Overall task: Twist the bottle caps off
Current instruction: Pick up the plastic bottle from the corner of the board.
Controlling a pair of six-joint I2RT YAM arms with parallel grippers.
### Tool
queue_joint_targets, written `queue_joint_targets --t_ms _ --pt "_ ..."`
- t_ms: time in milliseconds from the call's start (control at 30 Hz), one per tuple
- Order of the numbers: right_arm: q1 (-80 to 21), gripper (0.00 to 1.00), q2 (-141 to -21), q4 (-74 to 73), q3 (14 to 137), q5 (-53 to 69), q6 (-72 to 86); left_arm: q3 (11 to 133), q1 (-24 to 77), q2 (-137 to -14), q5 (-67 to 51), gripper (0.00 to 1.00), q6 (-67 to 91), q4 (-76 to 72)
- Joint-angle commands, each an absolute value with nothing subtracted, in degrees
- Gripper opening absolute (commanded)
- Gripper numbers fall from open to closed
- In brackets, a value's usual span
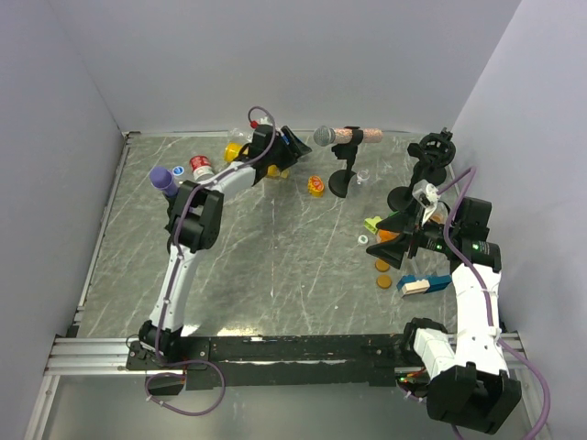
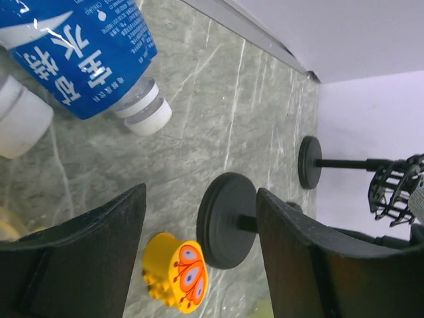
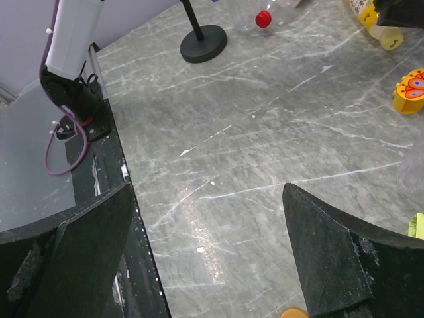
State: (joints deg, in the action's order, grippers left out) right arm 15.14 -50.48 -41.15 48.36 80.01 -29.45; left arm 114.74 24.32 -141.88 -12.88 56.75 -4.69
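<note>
Top view: the left gripper reaches to the far edge among the bottles, one red-labelled, one yellow, print too small to read. The right gripper hangs near two loose orange caps

Left wrist view: jaws apart, clamping nothing. Beyond them lies a blue-label bottle with large white Chinese characters, its white cap on. A stubby yellow-orange toy piece lies beside a black stand base

Right wrist view: jaws spread wide over the table, holding nothing; a red cap sits on a far bottle
</note>
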Motion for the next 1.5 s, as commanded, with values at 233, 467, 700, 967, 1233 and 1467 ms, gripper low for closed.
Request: queue_joint_targets --t_ms 233,467,700,967,1233,1467 --pt "14.6 0.99 -50.7 -40.4 48.8 82.0 -30.7 120.8 26.4 -145.5 -0.2 0.69 62.9 -3.5" --pt "14.5 0.99 -50.9 -40.6 48.9 82.3 -30.8 127.0 27.4 -149.2 4.9 0.62 65.0 -0.9" --pt "14.4 0.99 -51.1 -41.0 49.1 82.6 -31.1 129.8 28.0 -151.8 8.2 0.62 67.6 -0.1" --pt "14.4 0.99 -51.1 -41.2 49.3 82.9 -31.2 131.1 28.7 -153.4 11.0 0.62 70.1 2.6" --pt "14.4 0.99 -51.1 -41.4 49.4 82.9 -31.2 134.0 29.2 -155.7 14.8 0.58 74.4 4.8" --pt "14.2 0.99 -51.1 -41.6 49.5 83.3 -31.4 135.0 29.2 -156.7 16.7 0.56 75.7 5.0"
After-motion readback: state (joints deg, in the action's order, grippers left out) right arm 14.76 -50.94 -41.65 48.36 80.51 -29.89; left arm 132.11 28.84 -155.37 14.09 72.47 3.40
